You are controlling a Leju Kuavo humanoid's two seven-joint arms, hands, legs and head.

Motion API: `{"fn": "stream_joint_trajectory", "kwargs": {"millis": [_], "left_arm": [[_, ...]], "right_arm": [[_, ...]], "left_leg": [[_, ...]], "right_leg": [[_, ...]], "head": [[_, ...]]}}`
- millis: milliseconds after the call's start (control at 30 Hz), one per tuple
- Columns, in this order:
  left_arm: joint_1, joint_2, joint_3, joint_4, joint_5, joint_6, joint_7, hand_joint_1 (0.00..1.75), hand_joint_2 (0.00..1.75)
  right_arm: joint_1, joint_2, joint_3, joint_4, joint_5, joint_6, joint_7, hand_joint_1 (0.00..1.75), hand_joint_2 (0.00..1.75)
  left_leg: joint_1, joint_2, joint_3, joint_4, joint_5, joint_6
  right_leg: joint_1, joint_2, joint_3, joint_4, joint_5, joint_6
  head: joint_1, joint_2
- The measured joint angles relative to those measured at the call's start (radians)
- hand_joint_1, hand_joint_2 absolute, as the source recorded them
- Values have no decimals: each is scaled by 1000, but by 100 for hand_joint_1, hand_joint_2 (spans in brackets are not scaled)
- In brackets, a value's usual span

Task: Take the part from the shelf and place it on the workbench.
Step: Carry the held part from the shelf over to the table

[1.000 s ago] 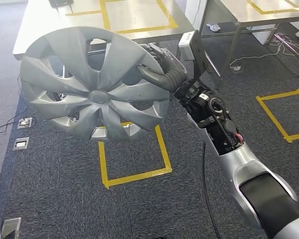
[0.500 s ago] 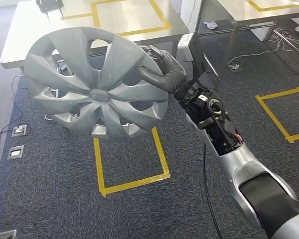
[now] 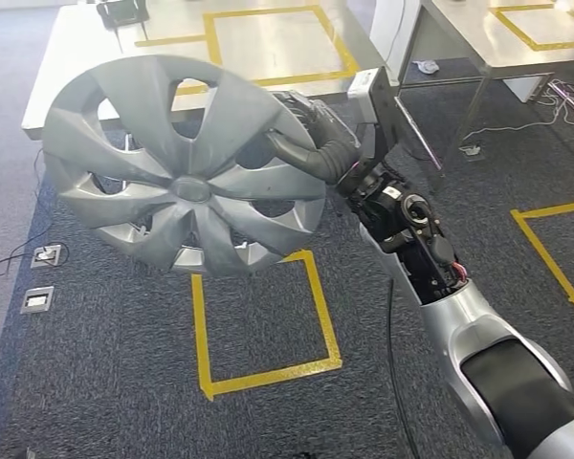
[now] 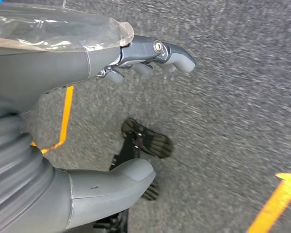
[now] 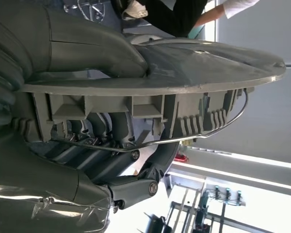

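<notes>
One silver hubcap (image 3: 183, 163) is held up over the carpet, face tilted toward the head cam, at about 10 o'clock from the wrist. Right robot hand (image 3: 309, 134) clamps its rim at the 3 o'clock edge: thumb (image 3: 298, 153) lies across the front face, darker fingers (image 5: 114, 127) curl behind, among the rim clips and wire ring per right wrist cam. Hubcap touches nothing else; it hangs in front of the near edge of a desk (image 3: 75, 57), which sits at 12 o'clock w/ yellow tape squares on top. A second desk (image 3: 472, 38) stands at 1–2 o'clock. Below the hubcap, at 6 o'clock, a yellow tape square (image 3: 262, 316) marks the floor; two floor sockets (image 3: 42, 277) lie at 9 o'clock. Person's white sleeve (image 5: 166, 14) is seen beyond the hubcap in right wrist cam.

Left robot hand (image 4: 111, 111) hangs over carpet, thumb and fingers apart, holding nothing.
</notes>
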Motion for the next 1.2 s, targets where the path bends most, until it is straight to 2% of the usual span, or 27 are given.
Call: {"fn": "stream_joint_trajectory", "kwargs": {"millis": [33, 67, 100, 133, 200, 233, 300, 367, 400, 433, 467, 500, 567, 600, 633, 700, 733, 800, 867, 900, 933, 967, 1000, 1067, 1100, 1133, 1200], "left_arm": [[0, -1, 0, 1, 0, 0, 0, 0, 175], [0, -3, 0, 1, 0, 0, 0, 0, 175], [0, -4, 0, 2, 0, 1, 0, 0, 175], [-2, -5, 0, 2, 0, 1, 0, 0, 175], [-8, -5, 0, 2, 0, 1, 0, 0, 175], [-11, -4, 0, 2, 0, 1, 0, 0, 175], [-13, -4, 0, 2, 0, 2, -1, 0, 175], [-10, -4, 0, 2, 0, 3, 0, 0, 175], [-9, -4, 0, 2, 0, 3, 0, 0, 175], [-7, -4, 0, 2, 1, 3, 0, 0, 175], [-7, -4, 0, 2, 2, 3, 0, 0, 175], [-6, -3, 0, 2, 2, 3, 0, 0, 175], [-4, -1, 0, 3, 4, 4, 0, 0, 175], [-3, -1, 0, 3, 5, 4, -1, 0, 175], [-3, 0, 0, 3, 6, 4, -1, 0, 175], [-5, 1, 0, 3, 8, 4, -2, 0, 175], [-6, 1, 0, 3, 8, 4, -2, 0, 175], [-6, 2, 0, 3, 9, 4, -3, 0, 175], [-5, 1, 0, 3, 9, 4, -3, 0, 175], [-4, -1, 0, 3, 10, 4, -3, 0, 175], [-3, -1, 0, 3, 10, 4, -3, 0, 175], [-2, -2, 0, 3, 11, 4, -3, 0, 175], [-1, -2, 0, 3, 11, 4, -3, 0, 175], [1, -4, 0, 4, 13, 4, -3, 0, 175], [1, -6, 0, 5, 13, 4, -3, 0, 175], [1, -7, 0, 6, 13, 4, -3, 0, 175], [0, -7, 0, 6, 13, 4, -3, 0, 175]], "right_arm": [[0, -2, -1, 0, 0, 0, 0, 175, 175], [0, -3, -1, 0, 0, 0, 0, 175, 175], [0, -4, -2, -1, -1, 0, -1, 175, 175], [-1, -5, -2, -2, -1, 0, -1, 175, 175], [-7, -5, -3, -6, 0, 0, -1, 175, 175], [-11, -6, -3, -7, 0, 0, -1, 175, 175], [-12, -8, -4, -8, -1, 0, -2, 175, 175], [-8, -8, -3, -8, -1, 0, -4, 175, 175], [-4, -8, -3, -8, -1, 0, -5, 175, 175], [-1, -8, -2, -8, 0, 1, -5, 175, 175], [0, -8, -2, -8, 0, 2, -5, 175, 175], [1, -8, -2, -7, 0, 3, -5, 175, 175], [-3, -8, -1, -6, -1, 7, -7, 175, 175], [-6, -8, 0, -5, -1, 8, -8, 175, 175], [-9, -8, 1, -4, -1, 9, -9, 175, 175], [-16, -8, 2, -4, 0, 10, -10, 175, 175], [-18, -8, 2, -4, 0, 10, -11, 175, 175], [-19, -8, 1, -3, 0, 10, -12, 175, 175], [-17, -7, 3, -1, 0, 10, -13, 175, 175], [-15, -7, 3, 1, 0, 10, -13, 175, 175], [-13, -7, 4, 3, 0, 10, -13, 175, 175], [-13, -7, 4, 5, 0, 10, -13, 175, 175], [-13, -7, 4, 6, 0, 10, -13, 175, 175], [-14, -8, 4, 7, 0, 10, -14, 175, 175], [-15, -8, 4, 8, 0, 10, -15, 175, 175], [-15, -8, 4, 9, -1, 10, -15, 175, 175], [-15, -8, 4, 9, -1, 10, -15, 175, 175]], "left_leg": [[-2, -2, 15, 2, -14, -4], [-3, -3, 24, 2, -25, -8], [-5, -4, 31, 1, -33, -14], [-6, -5, 37, 1, -37, -19], [-5, -2, 28, 28, -28, -30], [-4, 1, 3, 71, -16, -36], [-1, 8, -86, 200, -18, -45], [1, 12, -175, 294, -78, -51], [2, 13, -201, 303, -107, -52], [3, 14, -213, 280, -115, -53], [4, 15, -211, 230, -92, -52], [4, 17, -201, 161, -37, -50], [0, 20, -180, 38, 96, -41], [-3, 20, -173, 7, 137, -35], [-6, 20, -169, -4, 150, -28], [-7, 17, -155, -8, 137, -14], [-5, 17, -144, -10, 129, -7], [-3, 15, -118, -13, 112, 3], [-4, 13, -90, -13, 89, 7], [-4, 11, -74, -13, 76, 7], [-4, 8, -56, -13, 63, 7], [-4, 6, -36, -13, 49, 6], [-5, 4, -18, -14, 35, 4], [-8, 1, 9, -10, 9, -1], [-10, 1, 16, -7, 0, -4], [-12, 1, 19, -4, -4, -6], [-13, 1, 20, -1, -7, -7]], "right_leg": [[4, 1, 3, -68, 75, -7], [7, 1, 9, -116, 135, -14], [10, 2, 13, -144, 174, -20], [12, 2, 17, -153, 183, -26], [10, 2, 36, -158, 171, -39], [9, 2, 47, -164, 166, -45], [6, 3, 70, -173, 152, -53], [6, 4, 94, -175, 131, -55], [6, 5, 108, -176, 118, -54], [6, 6, 125, -176, 105, -53], [6, 6, 142, -175, 92, -51], [6, 6, 157, -176, 78, -49], [8, 7, 182, -176, 53, -40], [9, 8, 189, -180, 44, -34], [10, 9, 196, -180, 39, -27], [8, 9, 195, -166, 38, -17], [7, 8, 182, -135, 40, -12], [3, 5, 115, -17, 26, -5], [2, 5, 34, 104, -28, 0], [2, 4, 5, 129, -59, 1], [2, 4, -10, 123, -76, 1], [2, 4, -14, 87, -68, 0], [3, 4, -9, 27, -26, -4], [9, 4, 0, -114, 130, -17], [12, 4, 0, -162, 192, -22], [15, 5, -3, -189, 228, -25], [15, 5, -4, -197, 231, -25]], "head": [[1, 0], [1, 0], [-1, 0], [-4, 0], [-6, 0], [-7, 0], [-10, 0], [-14, 0], [-14, 0], [-15, 0], [-16, 0], [-16, 0], [-20, 0], [-21, 0], [-22, 0], [-21, 0], [-19, 0], [-14, 0], [-10, 0], [-8, 0], [-7, 0], [-4, 0], [-2, 0], [0, 0], [0, 0], [-1, 0], [-2, 0]]}}
